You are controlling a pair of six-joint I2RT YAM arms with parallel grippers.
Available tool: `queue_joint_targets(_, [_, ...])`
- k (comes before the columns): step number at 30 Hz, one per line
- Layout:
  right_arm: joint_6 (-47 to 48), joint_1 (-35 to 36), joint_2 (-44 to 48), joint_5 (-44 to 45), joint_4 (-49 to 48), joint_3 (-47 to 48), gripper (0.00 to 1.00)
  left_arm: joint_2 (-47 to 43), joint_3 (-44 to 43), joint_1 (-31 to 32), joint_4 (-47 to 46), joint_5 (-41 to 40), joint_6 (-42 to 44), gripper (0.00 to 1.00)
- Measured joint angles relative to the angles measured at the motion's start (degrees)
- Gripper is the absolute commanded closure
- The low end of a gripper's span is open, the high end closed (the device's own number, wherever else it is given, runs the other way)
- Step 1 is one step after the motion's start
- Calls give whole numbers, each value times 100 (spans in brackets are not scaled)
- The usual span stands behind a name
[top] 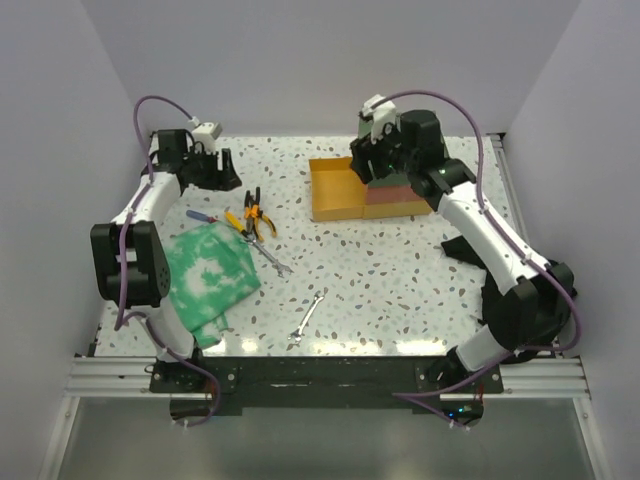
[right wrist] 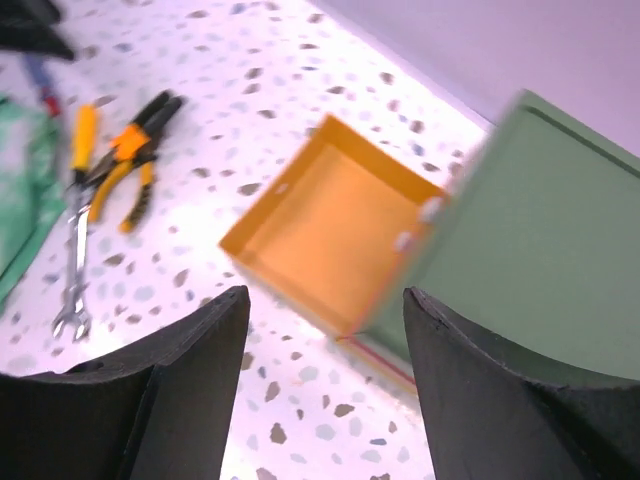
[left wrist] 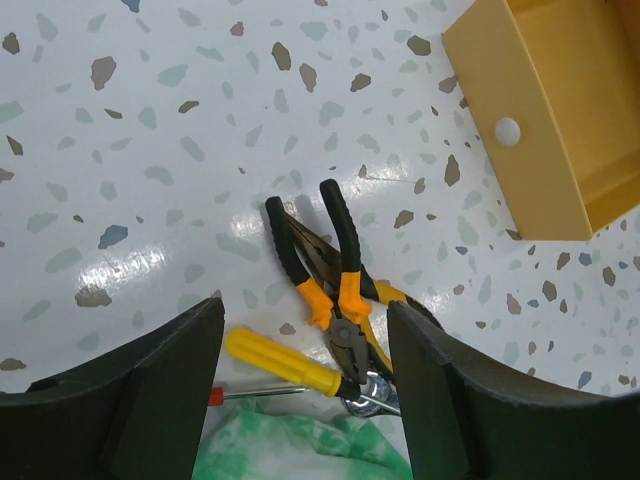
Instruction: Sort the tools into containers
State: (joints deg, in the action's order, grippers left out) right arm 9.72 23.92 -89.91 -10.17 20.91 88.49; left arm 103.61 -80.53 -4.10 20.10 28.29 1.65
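Pliers point(top: 254, 214) with orange-and-black handles lie left of centre beside a yellow-handled screwdriver point(left wrist: 285, 362). One silver wrench point(top: 268, 255) lies at the cloth's edge. Another wrench point(top: 308, 318) lies near the front. The drawer stack point(top: 395, 195) stands at the back with its yellow drawer point(top: 335, 190) pulled open and empty. My left gripper point(top: 226, 176) is open and empty above the pliers point(left wrist: 330, 270). My right gripper point(top: 362, 165) is open and empty above the yellow drawer point(right wrist: 340, 235), next to the green top point(right wrist: 540, 260). The right wrist view is blurred.
A green-and-white cloth point(top: 210, 270) lies at the left, its edge under the tool heads point(left wrist: 300, 445). A black cloth point(top: 465, 245) lies by the right arm. White walls close in the table on three sides.
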Motion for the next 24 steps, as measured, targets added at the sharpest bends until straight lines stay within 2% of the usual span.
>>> queue_joint_targets(5, [997,717,249,-848,98,-503,33,0,-162,-48,227,-46,-275,28])
queue_joint_targets(11, [2608,1364,-238,-1910,772,-774,41,-214,-332,-227,282,79,-713,28])
queue_joint_targets(19, [4555,2090,-804,-2096,1255,-1646,57,-1185,118,-328,48,118,-1119,28])
queue_joint_targets(24, [5176,2306,-1069,-2098,1547,-1888,62,-1676,402,-343,15,225,-1150,28])
